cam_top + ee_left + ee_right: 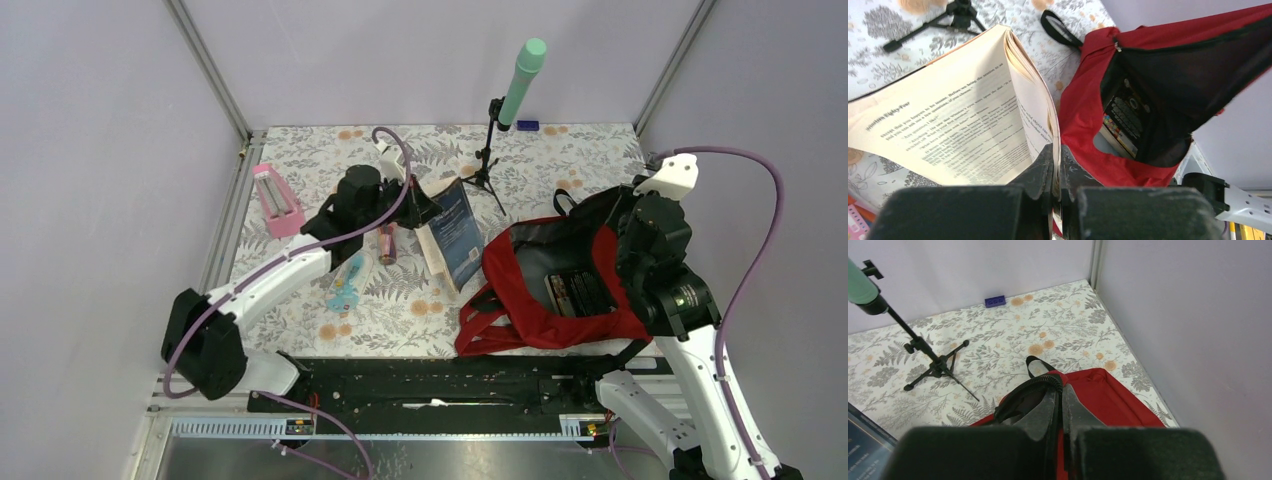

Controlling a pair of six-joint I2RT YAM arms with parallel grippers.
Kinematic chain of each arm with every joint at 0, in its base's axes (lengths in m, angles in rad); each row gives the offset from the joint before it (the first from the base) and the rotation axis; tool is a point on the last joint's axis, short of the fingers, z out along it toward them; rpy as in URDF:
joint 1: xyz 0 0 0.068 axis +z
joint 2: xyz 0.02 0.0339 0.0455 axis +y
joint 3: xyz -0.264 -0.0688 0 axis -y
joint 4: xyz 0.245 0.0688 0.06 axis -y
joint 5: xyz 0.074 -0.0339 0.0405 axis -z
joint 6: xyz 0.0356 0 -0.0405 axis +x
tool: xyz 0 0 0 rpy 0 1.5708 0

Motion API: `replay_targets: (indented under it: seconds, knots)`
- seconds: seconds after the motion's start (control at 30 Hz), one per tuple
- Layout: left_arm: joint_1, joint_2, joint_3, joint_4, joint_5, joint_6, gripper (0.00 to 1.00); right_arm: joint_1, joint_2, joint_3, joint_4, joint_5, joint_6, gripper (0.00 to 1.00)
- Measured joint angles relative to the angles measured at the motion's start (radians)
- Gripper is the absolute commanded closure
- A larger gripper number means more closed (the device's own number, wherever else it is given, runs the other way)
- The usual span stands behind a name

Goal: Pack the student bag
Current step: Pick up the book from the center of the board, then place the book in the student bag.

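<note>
both grip edges: left hand [1057,156] the book [948,117], right hand [1060,390] the student bag [1109,396].

I am working in a robot test cell, a lab setup: plain lilac panels [100,150] in aluminium framing [210,70] are enclosing my floral-covered tabletop [600,150], and a small tripod [487,165] is standing at the back

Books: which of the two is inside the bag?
The black one, lying in the open red bag. The blue one is outside, its pages pinched by the left hand.
</note>
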Motion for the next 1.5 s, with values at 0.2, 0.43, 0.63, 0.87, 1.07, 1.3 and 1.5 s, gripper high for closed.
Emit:
replay_targets:
  seconds: [0.2,0.43,0.63,0.87,1.07,1.3,1.5]
  knots:
    - [0.001,-0.131,-0.005,-0.059,0.005,0.031,1.0,0.0,0.01,-0.002,0.0,-0.068,0.0,1.0]
    - [0.002,-0.259,-0.005,-0.156,0.025,0.031,1.0,0.0,0.057,0.008,-0.012,-0.265,-0.004,1.0]
    - [0.011,-0.369,0.041,-0.219,0.102,-0.013,1.0,0.006,0.158,0.06,-0.011,-0.435,0.047,1.0]
    - [0.018,-0.42,0.093,-0.21,0.182,-0.062,1.0,0.14,0.327,0.151,0.016,-0.47,0.061,1.0]
    - [0.021,-0.428,0.091,-0.21,0.232,-0.094,1.0,0.174,0.441,0.217,0.067,-0.497,0.06,1.0]
    - [0.023,-0.396,0.039,-0.148,0.303,-0.144,1.0,0.176,0.428,0.205,0.095,-0.5,0.05,1.0]
    - [0.023,-0.29,-0.014,-0.05,0.372,-0.195,1.0,0.176,0.349,0.13,0.116,-0.505,0.039,1.0]
